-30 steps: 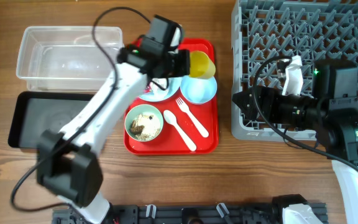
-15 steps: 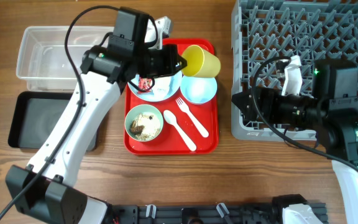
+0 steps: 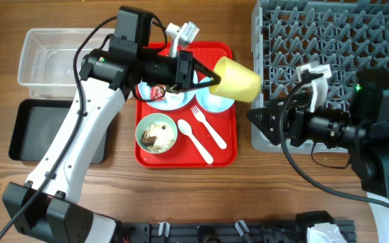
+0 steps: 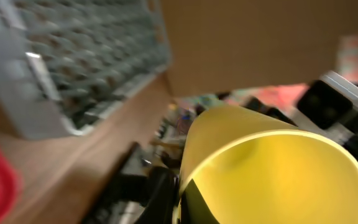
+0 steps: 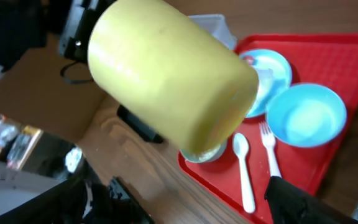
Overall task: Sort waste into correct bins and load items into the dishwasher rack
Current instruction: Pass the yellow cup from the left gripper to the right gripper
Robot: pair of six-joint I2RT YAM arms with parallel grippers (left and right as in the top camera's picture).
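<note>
Since half a second before, your left claw (image 3: 206, 75) had carried the yellow cup (image 3: 236, 78) up and out past the edge of the red tray (image 3: 225, 154). It was clamped on the cup's rim. The cup lay on its side, long axis straight ahead of the claw, base leading, with the dishwasher rack (image 3: 329, 40) just beyond. Your right claw (image 3: 261, 119), fingers apart, sat nearer the rack.

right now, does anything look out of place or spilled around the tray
The yellow cup hangs tipped on its side over the red tray's edge, held by the left gripper. Nothing looks spilled; the food scraps sit inside the pale-green bowl.
</note>
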